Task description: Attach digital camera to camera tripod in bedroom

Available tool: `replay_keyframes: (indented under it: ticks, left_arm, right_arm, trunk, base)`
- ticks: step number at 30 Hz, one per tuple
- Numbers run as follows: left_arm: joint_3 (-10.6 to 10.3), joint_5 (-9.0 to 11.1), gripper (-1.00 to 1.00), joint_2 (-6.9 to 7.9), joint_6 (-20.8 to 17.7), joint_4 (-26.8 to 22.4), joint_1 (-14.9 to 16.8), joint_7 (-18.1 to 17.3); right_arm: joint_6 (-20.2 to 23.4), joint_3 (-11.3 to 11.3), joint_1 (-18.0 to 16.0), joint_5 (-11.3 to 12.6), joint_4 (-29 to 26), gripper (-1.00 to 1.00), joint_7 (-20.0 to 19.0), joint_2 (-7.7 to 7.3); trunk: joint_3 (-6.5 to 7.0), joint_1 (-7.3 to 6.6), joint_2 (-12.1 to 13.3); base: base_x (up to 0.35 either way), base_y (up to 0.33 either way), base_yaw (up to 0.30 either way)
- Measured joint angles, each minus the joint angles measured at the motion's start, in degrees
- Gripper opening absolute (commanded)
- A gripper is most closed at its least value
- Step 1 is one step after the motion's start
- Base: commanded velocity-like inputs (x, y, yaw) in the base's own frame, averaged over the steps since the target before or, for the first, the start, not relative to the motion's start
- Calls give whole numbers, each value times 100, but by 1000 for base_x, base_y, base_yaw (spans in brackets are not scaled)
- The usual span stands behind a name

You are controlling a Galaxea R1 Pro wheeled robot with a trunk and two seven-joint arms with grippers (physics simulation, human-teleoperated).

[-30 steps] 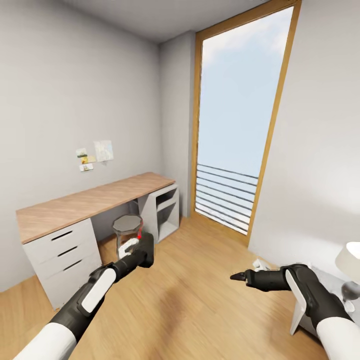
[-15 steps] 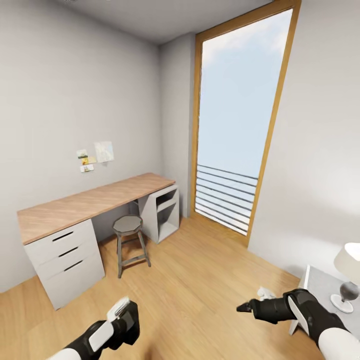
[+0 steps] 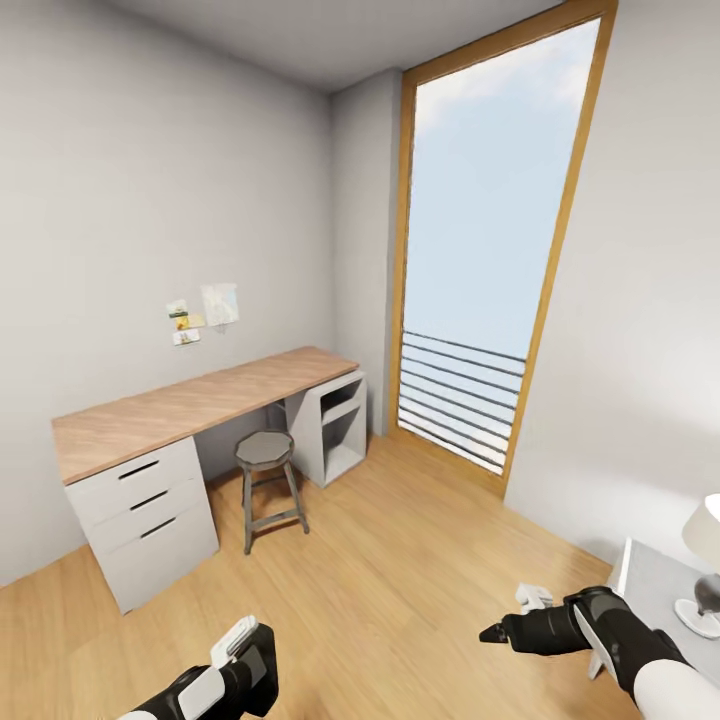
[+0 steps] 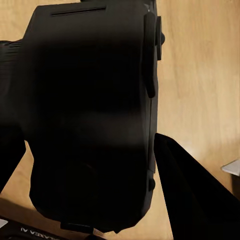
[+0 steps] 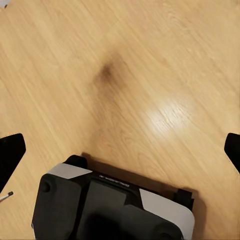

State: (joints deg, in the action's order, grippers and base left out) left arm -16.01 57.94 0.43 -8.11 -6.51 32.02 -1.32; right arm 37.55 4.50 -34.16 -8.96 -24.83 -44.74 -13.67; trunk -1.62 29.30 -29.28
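Observation:
The digital camera (image 4: 90, 110) is a chunky black body close in front of the left wrist lens, and my left gripper (image 4: 100, 175) is shut on it, with a dark finger (image 4: 192, 192) beside it. In the head view that left gripper (image 3: 250, 665) hangs low at the bottom edge over the wood floor. My right gripper (image 3: 492, 632) reaches forward at the lower right. In the right wrist view the right gripper (image 5: 122, 152) is open, holding nothing, with bare floor below it. The camera tripod is out of view. This room has a wooden-topped desk and is not the bedroom.
A wooden-topped desk (image 3: 200, 405) with white drawers (image 3: 150, 500) runs along the left wall, with a round stool (image 3: 266, 452) in front of it. A tall wood-framed window (image 3: 480, 280) with a railing stands ahead. A white side table (image 3: 650, 585) with a lamp (image 3: 705, 535) sits at the right.
My left arm has dropped and pulled back to the bottom of the view with the camera, uncovering the stool. The right arm sank a little. The view itself shifted slightly.

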Motion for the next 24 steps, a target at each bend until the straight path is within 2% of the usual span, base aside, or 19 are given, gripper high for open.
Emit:
replay_keyframes:
  ticks: [24]
  left_arm:
    - [6,10,-100,-1,-6,25,1,1]
  right_arm:
    - [-45,4,-2,-71,-6,100,14,-6]
  trunk:
    - [80,0,-3]
  base:
    - [0,0,292]
